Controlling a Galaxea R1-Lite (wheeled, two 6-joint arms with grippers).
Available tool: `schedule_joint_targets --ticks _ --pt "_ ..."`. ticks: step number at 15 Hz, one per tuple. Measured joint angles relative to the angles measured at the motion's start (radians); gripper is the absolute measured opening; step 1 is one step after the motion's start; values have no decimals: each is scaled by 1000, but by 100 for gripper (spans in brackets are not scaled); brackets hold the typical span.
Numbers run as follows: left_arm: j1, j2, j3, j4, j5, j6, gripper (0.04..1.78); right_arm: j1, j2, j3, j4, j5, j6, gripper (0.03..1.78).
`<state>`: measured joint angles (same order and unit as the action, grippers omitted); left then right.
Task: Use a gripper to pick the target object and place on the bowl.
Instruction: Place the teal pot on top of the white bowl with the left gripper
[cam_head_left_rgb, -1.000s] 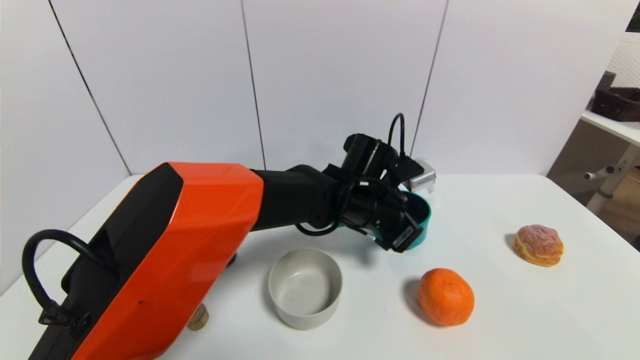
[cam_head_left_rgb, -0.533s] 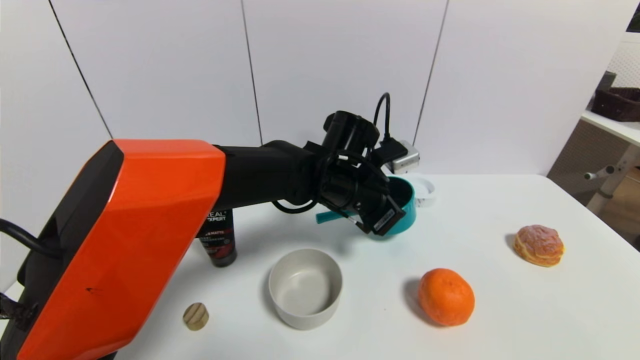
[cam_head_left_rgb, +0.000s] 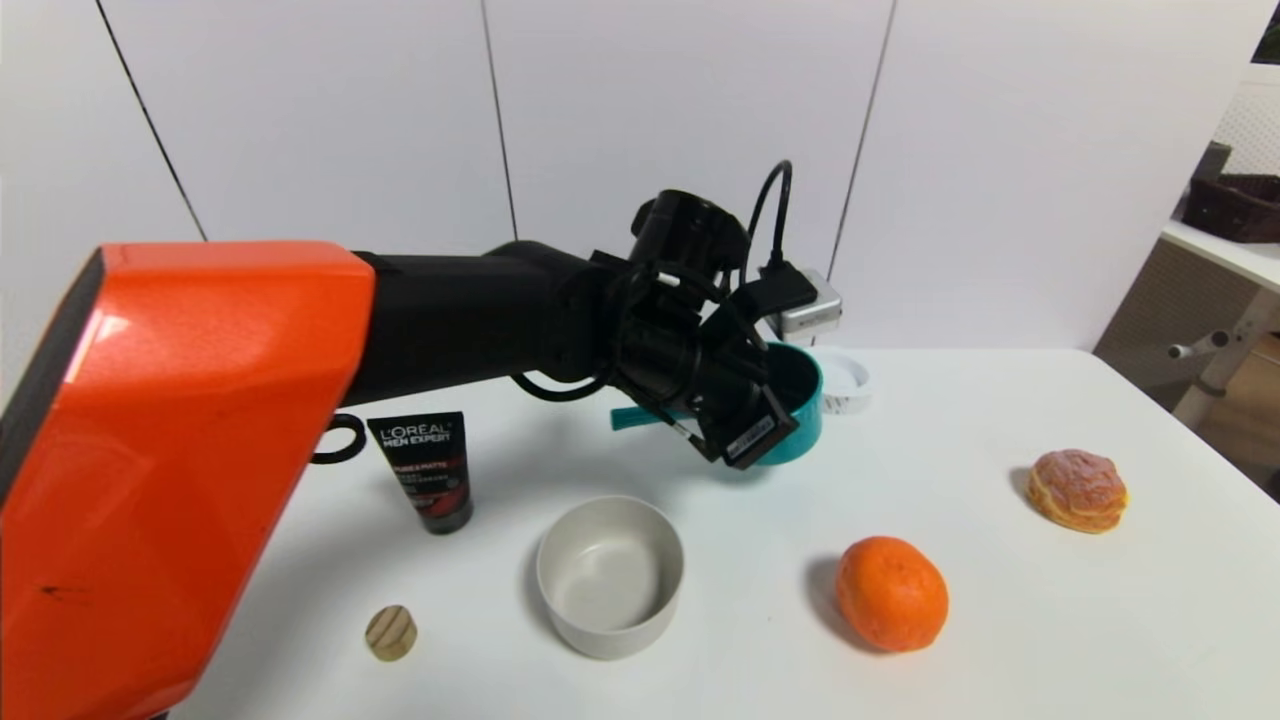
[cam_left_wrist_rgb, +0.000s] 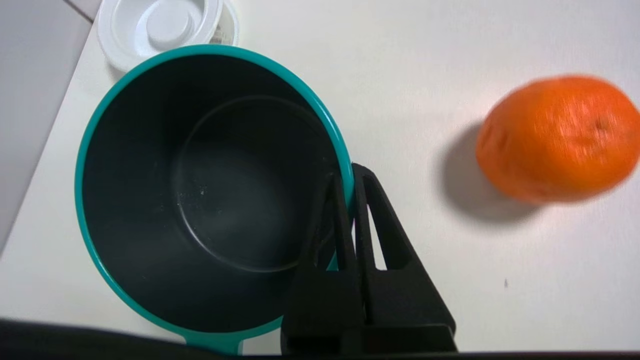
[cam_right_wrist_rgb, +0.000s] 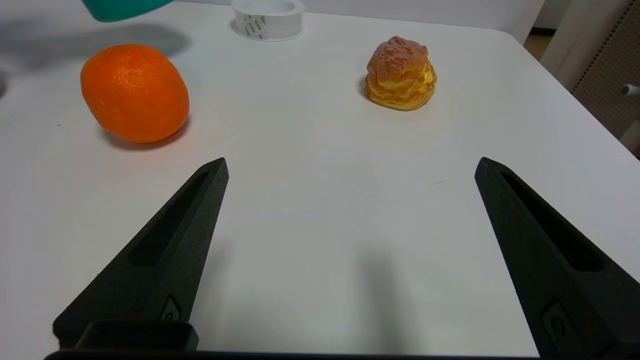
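Observation:
The teal saucepan (cam_head_left_rgb: 797, 398) hangs tilted above the table, behind and a little right of the off-white bowl (cam_head_left_rgb: 610, 575). My left gripper (cam_head_left_rgb: 772, 418) is shut on the saucepan's rim. In the left wrist view one finger is inside the dark pan (cam_left_wrist_rgb: 210, 190) and one outside, with the gripper (cam_left_wrist_rgb: 346, 172) pinching the rim. The pan's teal handle (cam_head_left_rgb: 632, 417) points left. The bowl stands empty near the front. My right gripper (cam_right_wrist_rgb: 350, 167) is open and empty low over the table on the right. The pan's underside shows in the right wrist view (cam_right_wrist_rgb: 122, 7).
An orange (cam_head_left_rgb: 891, 593) lies right of the bowl and a cream puff (cam_head_left_rgb: 1078, 489) farther right. A flat white round dish (cam_head_left_rgb: 848, 381) sits behind the pan. A black tube (cam_head_left_rgb: 430, 470) and a wooden disc (cam_head_left_rgb: 391, 632) stand left of the bowl.
My left arm has lifted the saucepan off the table and carried it a little left. The arm's rise has uncovered the black tube and the wooden disc.

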<state>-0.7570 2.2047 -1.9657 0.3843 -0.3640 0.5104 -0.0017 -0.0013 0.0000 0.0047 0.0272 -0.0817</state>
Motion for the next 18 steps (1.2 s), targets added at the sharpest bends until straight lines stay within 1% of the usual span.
schedule_joint_targets --ticks 3,5,8,10,15,18 --pt "11 -86 4 189 32 125 7 0 0 0 0 0 0 171" --pt "15 -141 7 290 46 199 7 0 0 0 0 0 0 171" --pt "17 -216 32 386 66 268 7 0 0 0 0 0 0 171" --pt "15 -268 92 400 95 292 7 0 0 0 0 0 0 171" --pt "14 -412 328 396 124 296 7 0 0 0 0 0 0 171" --pt "14 -451 374 395 129 294 7 0 0 0 0 0 0 171"
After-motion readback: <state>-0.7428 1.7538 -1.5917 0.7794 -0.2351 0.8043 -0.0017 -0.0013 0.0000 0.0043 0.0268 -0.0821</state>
